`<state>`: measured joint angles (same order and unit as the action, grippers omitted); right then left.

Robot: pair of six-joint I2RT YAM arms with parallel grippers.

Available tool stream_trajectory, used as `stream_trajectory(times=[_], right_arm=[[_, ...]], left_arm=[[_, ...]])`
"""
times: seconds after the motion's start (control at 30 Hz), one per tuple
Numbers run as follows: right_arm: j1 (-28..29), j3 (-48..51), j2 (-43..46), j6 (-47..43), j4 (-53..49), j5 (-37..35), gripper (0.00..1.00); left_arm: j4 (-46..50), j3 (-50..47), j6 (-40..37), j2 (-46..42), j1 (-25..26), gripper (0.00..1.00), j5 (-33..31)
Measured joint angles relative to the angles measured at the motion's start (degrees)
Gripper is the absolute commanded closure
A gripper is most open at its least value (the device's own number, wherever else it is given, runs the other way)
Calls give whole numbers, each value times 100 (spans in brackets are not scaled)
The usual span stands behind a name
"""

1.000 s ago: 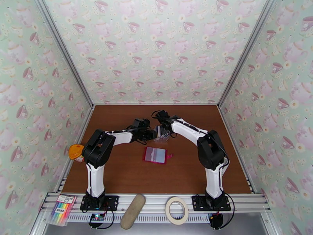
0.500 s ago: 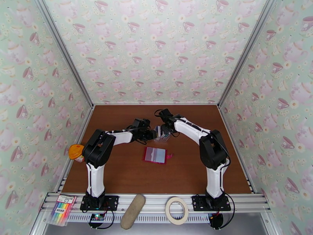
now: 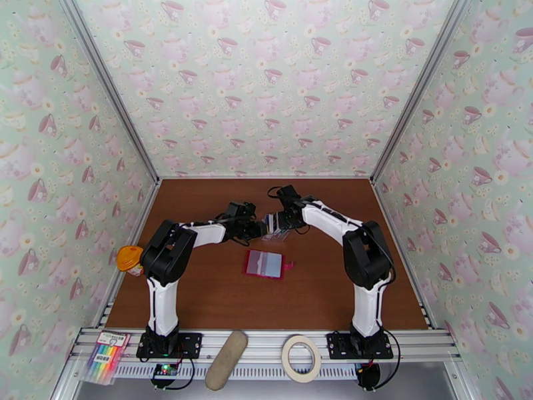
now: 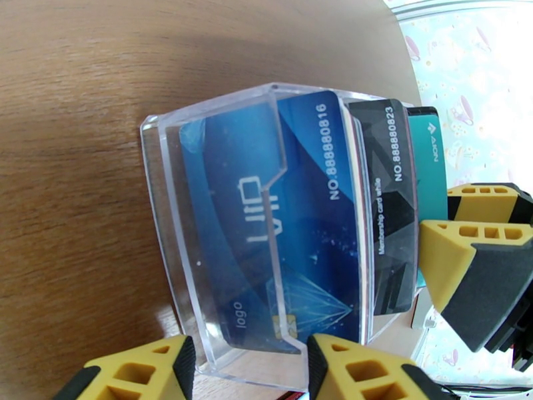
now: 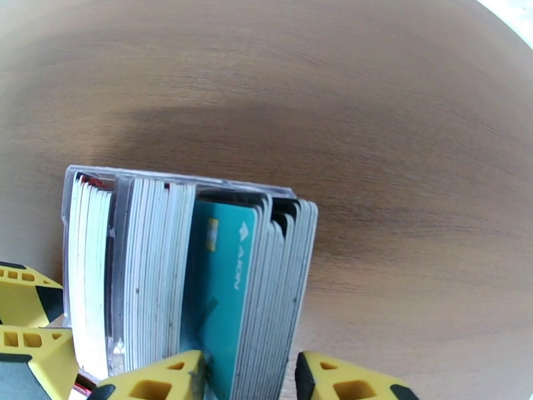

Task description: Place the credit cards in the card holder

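Find the credit cards (image 4: 286, 215) standing on edge in a clear case (image 4: 156, 195) between the two arms, near the red card holder (image 3: 266, 264) lying open on the desk (image 3: 320, 288). See the left fingers (image 4: 143, 368) clamped on the case's wall. Cannot tell whether the right fingers (image 5: 336, 378), astride the teal card (image 5: 223, 288), grip yet. Pinch that card and the white-edged ones beside it, draw them straight out, steady the case. Read "NO.888880816" on blue, "NO.888880823" and "Membership card" on black.

This is a robot test booth, lab-style: teacup-wallpaper panels (image 3: 266, 95) boxing in a brown tabletop (image 3: 213, 295). Aluminium struts (image 3: 107, 81) at the corners, slotted rail (image 3: 266, 338) along the front.
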<state>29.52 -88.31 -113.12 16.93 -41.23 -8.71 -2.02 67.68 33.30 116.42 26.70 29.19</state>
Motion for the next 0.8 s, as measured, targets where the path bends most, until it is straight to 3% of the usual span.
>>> stream_trajectory(times=[0.37, 0.6, 0.8], right_arm=[[-74, 0, 149, -2, -11, 2, 62], [-72, -2, 149, 37, 7, 116, 77], [-68, -13, 175, 37, 17, 168, 83]], left_arm=[[85, 74, -2, 31, 0, 52, 4], [83, 83, 0, 37, 0, 52, 4], [79, 90, 0, 44, 0, 51, 2]])
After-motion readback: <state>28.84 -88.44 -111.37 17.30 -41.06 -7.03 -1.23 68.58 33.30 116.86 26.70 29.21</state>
